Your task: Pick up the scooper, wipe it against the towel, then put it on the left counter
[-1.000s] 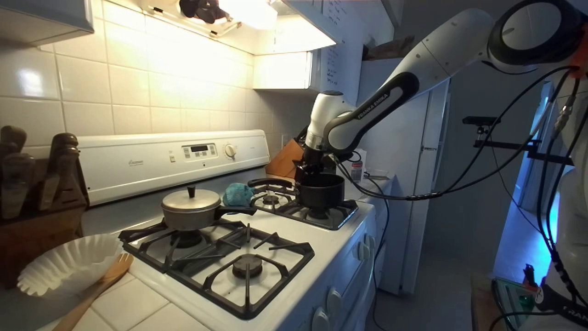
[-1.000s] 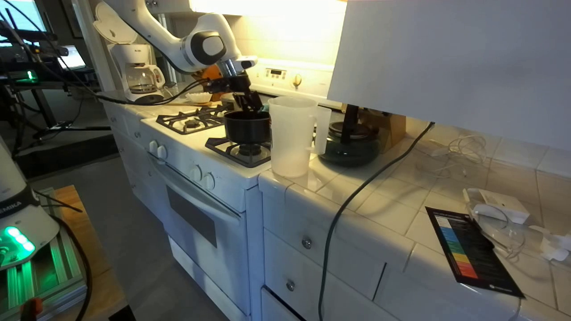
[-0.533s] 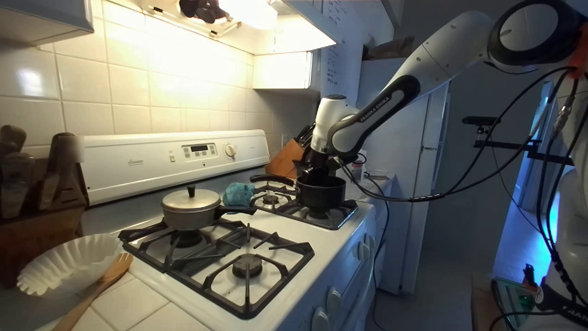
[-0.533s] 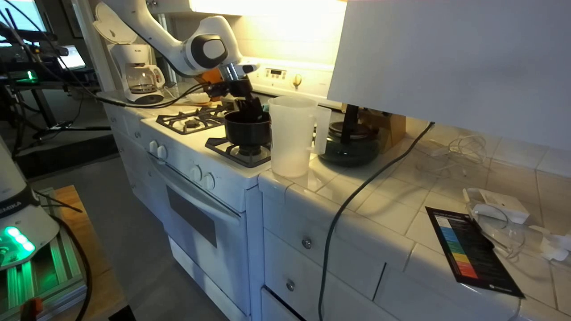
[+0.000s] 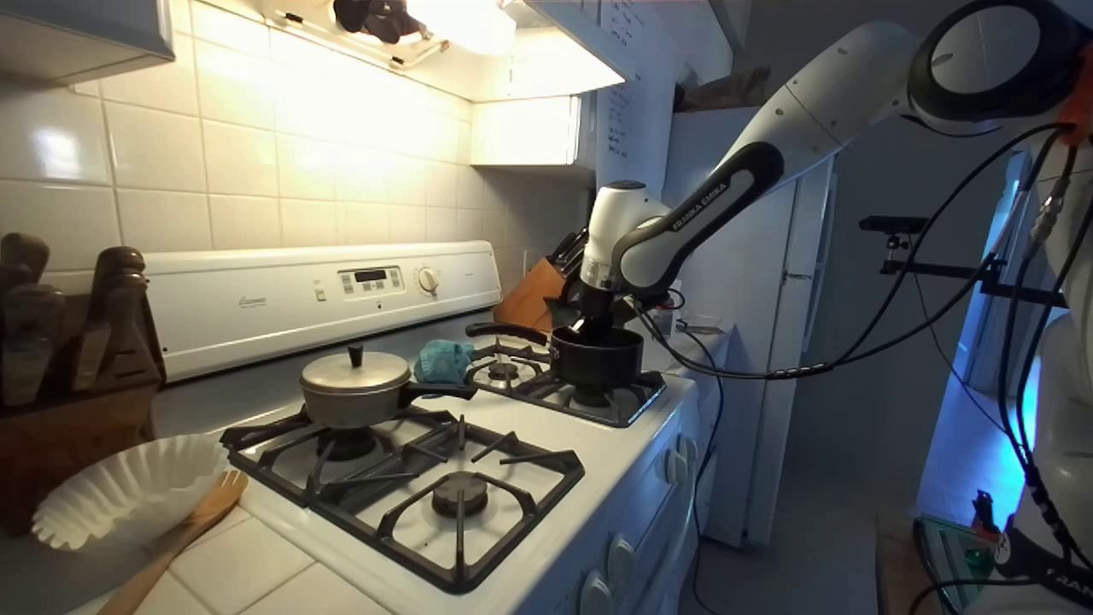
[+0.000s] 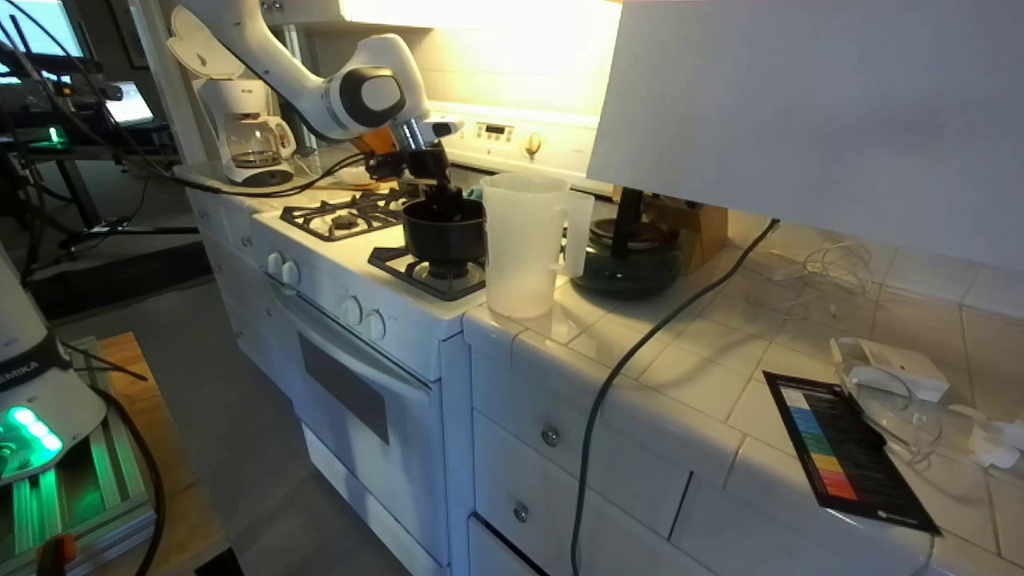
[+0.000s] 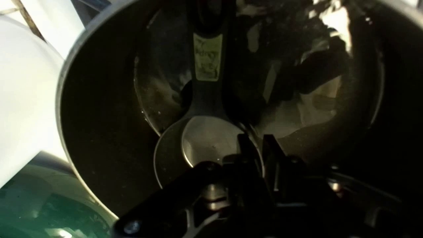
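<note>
Though I can't tell if it pinches, my claw (image 7: 256,137), low in the wrist view, seems to straddle the scoop's (image 7: 209,110) rim for lifting.

- Behind the black pot (image 5: 598,367), a warm overhead light (image 5: 470,26) bleaches the tiles (image 5: 307,128).
- Right of it, in an exterior view: bluish gloom.
- Inside it, wrist view: deep shadow, patchy glare.
</note>
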`<state>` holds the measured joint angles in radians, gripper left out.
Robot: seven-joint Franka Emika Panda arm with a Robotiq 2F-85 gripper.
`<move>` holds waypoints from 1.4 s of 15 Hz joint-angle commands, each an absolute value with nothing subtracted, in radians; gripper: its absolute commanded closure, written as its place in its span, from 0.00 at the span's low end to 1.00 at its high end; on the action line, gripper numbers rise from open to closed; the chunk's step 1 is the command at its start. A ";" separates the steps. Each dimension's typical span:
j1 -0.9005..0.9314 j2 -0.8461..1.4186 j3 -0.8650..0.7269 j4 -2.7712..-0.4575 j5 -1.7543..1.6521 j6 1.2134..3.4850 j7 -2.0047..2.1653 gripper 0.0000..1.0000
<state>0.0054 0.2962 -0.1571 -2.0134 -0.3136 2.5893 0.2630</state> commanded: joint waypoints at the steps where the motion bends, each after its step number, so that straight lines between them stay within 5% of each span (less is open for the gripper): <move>1: 0.009 0.254 -0.161 -2.045 -0.312 2.588 0.269 1.00; 21: -0.024 -0.044 -0.091 -2.229 -0.059 2.790 0.260 0.99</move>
<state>-0.0032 0.0039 -0.1094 -2.1817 -0.1025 2.7499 0.2659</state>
